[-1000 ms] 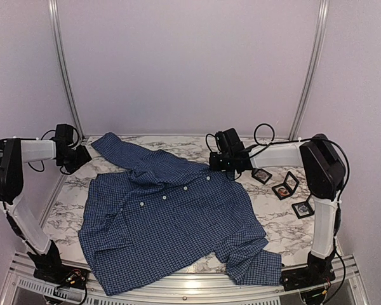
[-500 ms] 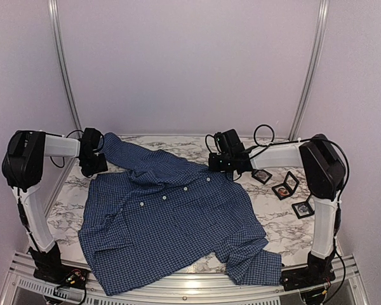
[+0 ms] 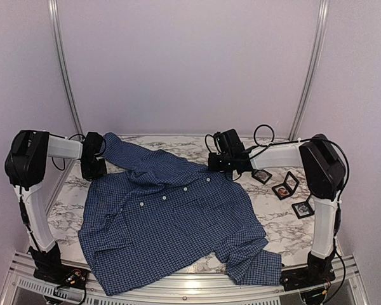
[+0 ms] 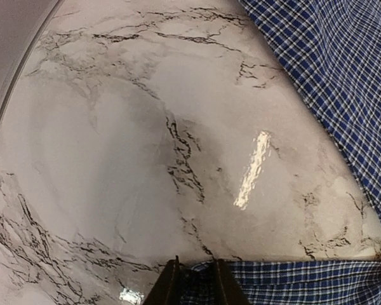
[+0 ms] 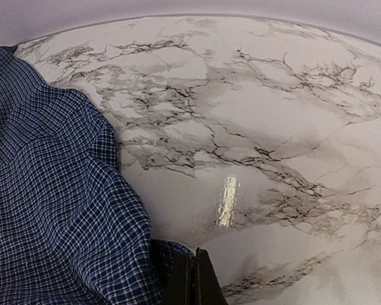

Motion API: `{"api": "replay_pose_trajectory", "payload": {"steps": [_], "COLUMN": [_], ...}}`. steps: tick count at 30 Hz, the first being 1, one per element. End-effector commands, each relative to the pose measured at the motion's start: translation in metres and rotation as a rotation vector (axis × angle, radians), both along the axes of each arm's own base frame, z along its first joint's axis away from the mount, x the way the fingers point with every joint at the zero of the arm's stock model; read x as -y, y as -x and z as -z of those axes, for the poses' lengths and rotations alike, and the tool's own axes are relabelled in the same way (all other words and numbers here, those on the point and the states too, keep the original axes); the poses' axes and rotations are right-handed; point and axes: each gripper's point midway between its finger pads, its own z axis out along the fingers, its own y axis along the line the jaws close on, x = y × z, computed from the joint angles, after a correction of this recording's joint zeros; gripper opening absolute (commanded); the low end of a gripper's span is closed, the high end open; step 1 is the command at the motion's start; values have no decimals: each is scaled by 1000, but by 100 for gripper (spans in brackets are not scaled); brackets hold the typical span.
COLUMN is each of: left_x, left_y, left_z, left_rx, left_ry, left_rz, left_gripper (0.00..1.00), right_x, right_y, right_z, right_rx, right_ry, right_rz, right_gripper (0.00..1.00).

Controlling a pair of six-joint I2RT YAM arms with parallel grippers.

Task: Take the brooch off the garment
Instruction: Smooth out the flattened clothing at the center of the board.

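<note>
While the garment [image 3: 171, 216] is spread over the marble tabletop [image 3: 273, 216], its far left edge is pinched by the narrowed left end effector [image 4: 197, 264]. The right end effector [image 5: 192, 257] is fully closed at its far right edge, and the brooch can't be made out.

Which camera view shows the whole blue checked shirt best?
The top external view: the shirt lies there whole, both sleeves included. The left wrist view shows only checked strips at right and bottom; the right wrist view only a fold at left.
</note>
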Motion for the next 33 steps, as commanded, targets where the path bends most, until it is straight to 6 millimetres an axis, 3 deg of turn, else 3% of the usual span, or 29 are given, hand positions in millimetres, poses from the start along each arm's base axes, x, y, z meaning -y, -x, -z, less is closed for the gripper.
{"api": "replay_pose_trajectory", "payload": {"steps": [1, 4, 13, 18, 26, 29, 33], "left_x": [-5, -18, -82, -97, -116, -116, -109], "left_y": [14, 16, 50, 76, 116, 118, 104], "left_z": [22, 20, 6, 4, -8, -23, -58], "left_rx": [-72, -68, -54, -52, 18, 55, 132], "left_ry": [-21, -32, -22, -21, 50, 57, 58], "left_rz": [-5, -38, -207, -287, -445, -439, -383], "left_gripper": [11, 1, 0, 0, 0, 0, 19], "right_x": [1, 0, 2, 1, -9, -8, -13], "right_y": [-4, -4, 7, 16, 26, 26, 27], "right_z": [-15, -16, -4, 7, 7, 7, 0], "right_rx": [32, 31, 5, -23, -5, -3, 7], "right_ry": [-16, -21, -36, -35, -33, -28, -23], "right_rz": [0, -4, -15, -23, -46, -48, -71], "right_gripper": [0, 0, 0, 0, 0, 0, 4]}}
